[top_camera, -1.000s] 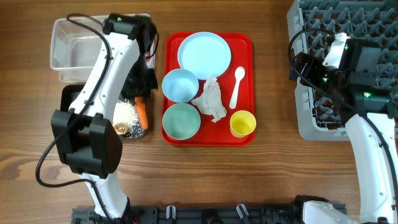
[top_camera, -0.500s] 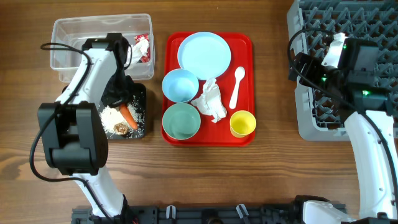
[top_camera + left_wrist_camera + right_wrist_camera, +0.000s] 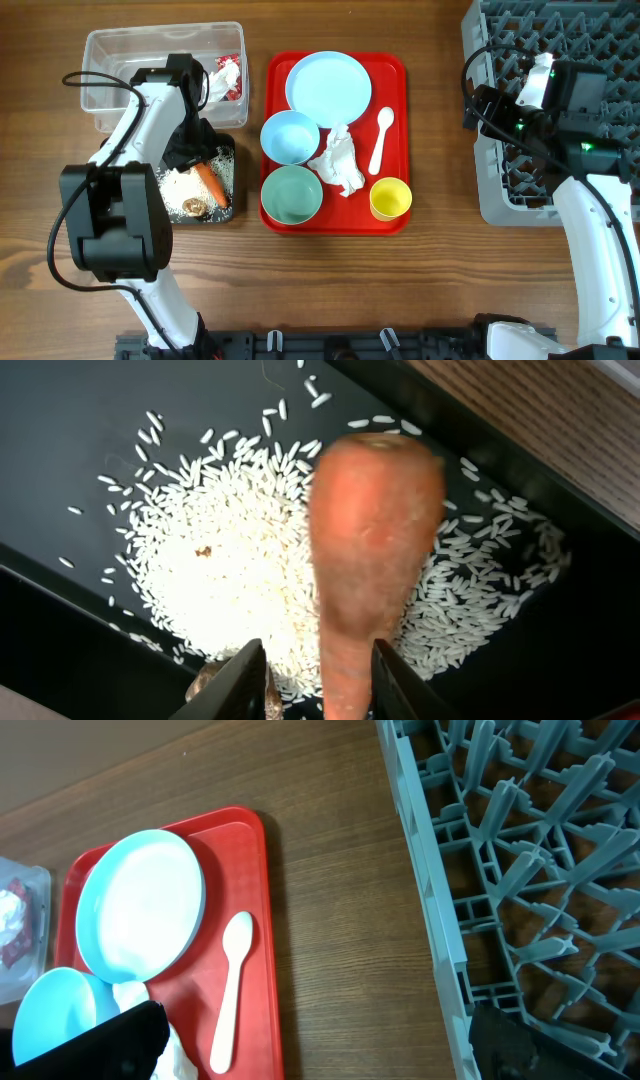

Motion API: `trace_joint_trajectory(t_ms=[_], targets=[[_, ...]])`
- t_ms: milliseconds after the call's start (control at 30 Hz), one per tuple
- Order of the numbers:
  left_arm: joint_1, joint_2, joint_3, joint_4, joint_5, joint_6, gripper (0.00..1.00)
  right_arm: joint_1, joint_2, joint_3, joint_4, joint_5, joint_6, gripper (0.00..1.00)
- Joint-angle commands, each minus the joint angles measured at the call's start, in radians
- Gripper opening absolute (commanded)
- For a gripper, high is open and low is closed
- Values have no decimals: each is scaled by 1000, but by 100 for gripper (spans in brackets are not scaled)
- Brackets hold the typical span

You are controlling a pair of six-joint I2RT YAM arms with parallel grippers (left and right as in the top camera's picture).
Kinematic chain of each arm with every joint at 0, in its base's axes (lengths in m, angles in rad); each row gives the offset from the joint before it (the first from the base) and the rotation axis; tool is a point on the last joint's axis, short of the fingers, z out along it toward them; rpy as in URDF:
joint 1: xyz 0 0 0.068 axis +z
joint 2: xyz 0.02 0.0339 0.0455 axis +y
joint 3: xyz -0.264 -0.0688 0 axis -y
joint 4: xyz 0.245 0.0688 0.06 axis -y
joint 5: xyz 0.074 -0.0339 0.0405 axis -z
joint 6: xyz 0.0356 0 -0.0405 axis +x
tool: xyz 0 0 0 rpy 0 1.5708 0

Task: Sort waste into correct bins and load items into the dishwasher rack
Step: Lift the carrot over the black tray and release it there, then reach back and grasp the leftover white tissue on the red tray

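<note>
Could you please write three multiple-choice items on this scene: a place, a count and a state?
1. Where does the white spoon lie? A in the rack; B on the red tray; C in the black tray.
2. How many bowls stand on the red tray? A one; B two; C three.
3. How is the right gripper? A shut on the spoon; B shut on a bowl; C open, empty.
B: it lies on red. B: one pale blue bowl, one mint bowl. C: fingers wide apart, nothing between.
</note>
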Motion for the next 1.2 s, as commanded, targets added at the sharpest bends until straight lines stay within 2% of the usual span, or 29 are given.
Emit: trace_joint_trajectory(t_ms=[0,100,200,233,267,300,367,400,500,600,667,867,1067,1167], targets=[[1,-13,-9,3,2,-11,24,-2,9,20,2,17,-11,100],[1,-19,11,-11,28,16,20,-2,9,20,5,17,-10,100],[0,-49,57,-50,40,21,26,-2,9,20,5,17,-11,100],[-2,-64,76,-64,41,21,32,-2,9,20,5,17,-11,100],[-8,-89,97,-74,64,48,44,-2,9,20,5,17,-11,100],[-14,-104,107,-73,95,82,62,-2,9,20,5,17,-11,100],[-35,-151,133,-70,212,187,83,-2,9,20,6,17,-10,99],[-45,-164,138,-69,250,219,86,-2,9,20,6,16,-10,100],[-103,-211,145,-31,360,292,89,-2,9,20,6,16,-10,100],[-203,-216,145,46,381,333,92,-2,9,20,6,16,-10,100],[-282,-200,144,109,378,407,92,-2,9,20,5,16,-10,100],[-460,-85,145,253,202,467,95,-2,9,20,1,16,-10,100],[-555,45,145,305,199,570,90,-2,9,20,0,16,-10,100],[-578,86,145,322,187,575,88,-2,9,20,-2,16,-10,100]])
